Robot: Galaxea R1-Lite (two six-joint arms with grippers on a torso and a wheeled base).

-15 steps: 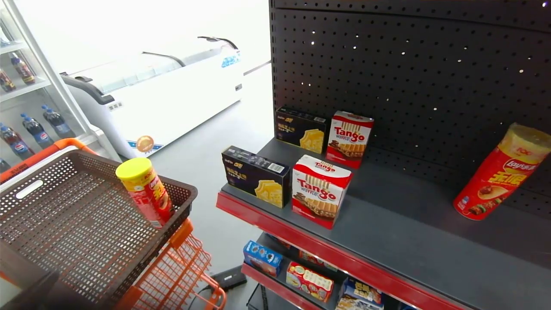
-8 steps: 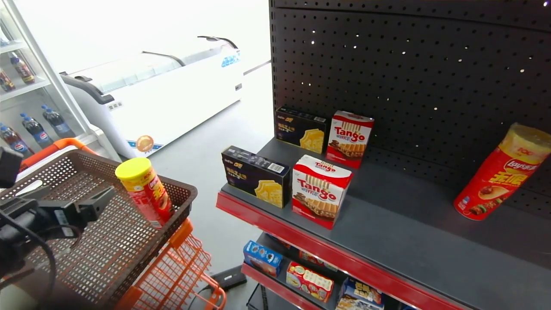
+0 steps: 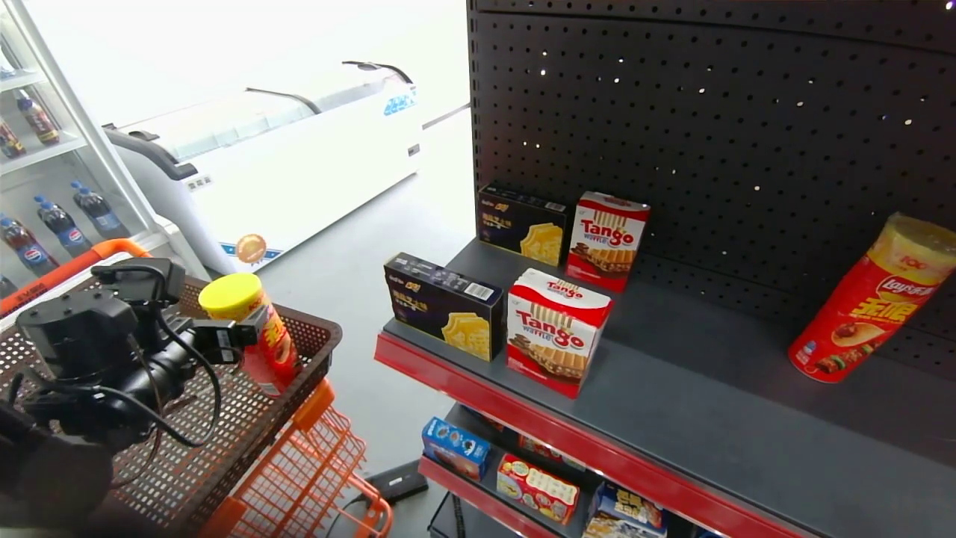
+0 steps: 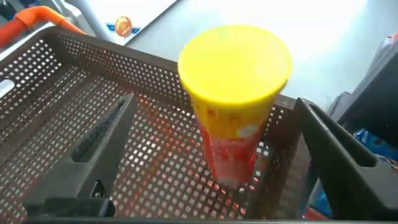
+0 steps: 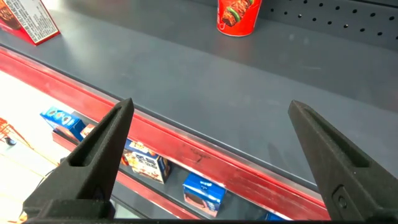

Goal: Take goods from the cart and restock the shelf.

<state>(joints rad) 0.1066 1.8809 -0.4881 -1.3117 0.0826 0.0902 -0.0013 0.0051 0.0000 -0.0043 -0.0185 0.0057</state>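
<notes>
A red chip can (image 3: 278, 350) with a yellow lid (image 4: 233, 68) stands upright in the far right corner of the brown basket (image 3: 323, 329) on the orange cart (image 3: 306, 463). My left gripper (image 3: 237, 334) is at the can, open, with one finger (image 4: 93, 162) on each side of it and not touching it. My right gripper (image 5: 214, 155) hangs open and empty over the front of the grey shelf (image 5: 249, 81). A second chip can (image 3: 870, 299) stands in front of the pegboard at the shelf's right end, also seen as the can (image 5: 236, 15) from the right wrist.
Two dark boxes (image 3: 442, 305) and two red-and-white wafer boxes (image 3: 556, 330) stand on the shelf's left part; its middle (image 3: 709, 388) is bare. Lower shelves hold small packs (image 3: 536, 487). A white chest freezer (image 3: 284, 164) and a drinks fridge (image 3: 45, 187) stand behind the cart.
My left arm has come in from the left over the basket and reached the chip can, so its fingers now flank it. The can and shelf goods have not moved.
</notes>
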